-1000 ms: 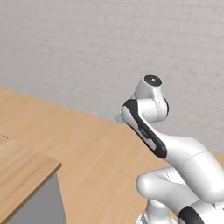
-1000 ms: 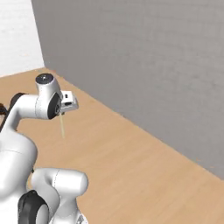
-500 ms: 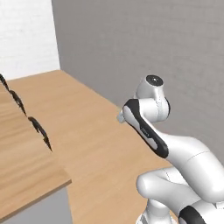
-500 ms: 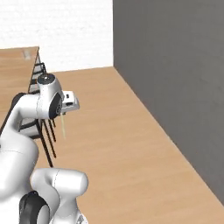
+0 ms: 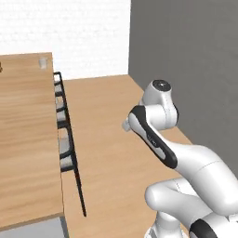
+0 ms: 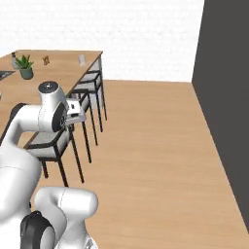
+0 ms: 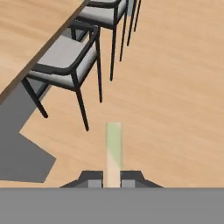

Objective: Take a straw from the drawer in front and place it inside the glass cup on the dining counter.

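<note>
My gripper (image 7: 113, 179) is shut on the straw (image 7: 113, 148), a thin pale stick that juts forward from between the two fingertips (image 7: 91, 178), above the wood floor. In the right base view the hand (image 6: 73, 110) hangs beside the nearest chair, off the dining counter's (image 6: 58, 67) edge. The glass cup (image 6: 81, 59) stands at the far end of that light-wood top, and the left base view shows the glass cup (image 5: 42, 62) near the dining counter's (image 5: 28, 121) far corner. The drawer is out of view.
Black-framed grey-seated chairs (image 7: 65, 57) line the counter's side, between my hand and the top (image 6: 53, 138). A small potted plant (image 6: 24, 66) and brown shakers (image 6: 46, 60) stand on the counter. A dark grey wall (image 6: 223, 73) closes the right; open wood floor (image 6: 146, 146) lies between.
The whole picture has swung as the base turned: blank wall and floor gave way to the dining counter, chairs and cup. The straw stays gripped and the arm's pose is unchanged.
</note>
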You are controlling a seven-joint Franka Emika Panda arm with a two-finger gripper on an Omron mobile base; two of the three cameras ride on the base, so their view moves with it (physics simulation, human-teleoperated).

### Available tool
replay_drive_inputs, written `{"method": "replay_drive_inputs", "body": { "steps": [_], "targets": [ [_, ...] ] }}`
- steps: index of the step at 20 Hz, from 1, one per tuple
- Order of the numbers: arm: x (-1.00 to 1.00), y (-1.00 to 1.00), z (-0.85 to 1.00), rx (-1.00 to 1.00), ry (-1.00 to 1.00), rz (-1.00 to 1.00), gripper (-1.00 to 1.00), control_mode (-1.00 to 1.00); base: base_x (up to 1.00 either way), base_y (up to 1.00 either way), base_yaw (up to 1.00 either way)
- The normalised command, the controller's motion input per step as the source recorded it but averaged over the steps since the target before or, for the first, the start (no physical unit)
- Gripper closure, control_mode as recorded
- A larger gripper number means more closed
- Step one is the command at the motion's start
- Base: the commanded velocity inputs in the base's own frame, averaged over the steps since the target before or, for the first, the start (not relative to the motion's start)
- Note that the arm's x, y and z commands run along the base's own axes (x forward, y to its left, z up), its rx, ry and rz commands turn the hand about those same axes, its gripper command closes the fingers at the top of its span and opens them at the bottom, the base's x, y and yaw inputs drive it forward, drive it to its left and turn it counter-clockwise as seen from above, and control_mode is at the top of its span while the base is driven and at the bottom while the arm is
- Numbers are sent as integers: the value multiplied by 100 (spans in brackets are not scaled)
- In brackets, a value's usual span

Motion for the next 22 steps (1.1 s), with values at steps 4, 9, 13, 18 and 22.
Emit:
{"method": "replay_drive_inputs", "body": {
  "steps": [4,9,13,18,22],
  "targets": [
    [0,0,0,0,0,0,100,100,79,-79,50],
    [0,0,0,0,0,0,100,100,80,-91,44],
    [0,0,0,0,0,0,100,100,84,-93,39],
    [0,0,0,0,0,0,100,100,90,-94,38],
    [0,0,0,0,0,0,100,100,100,-93,39]
  ]
}}
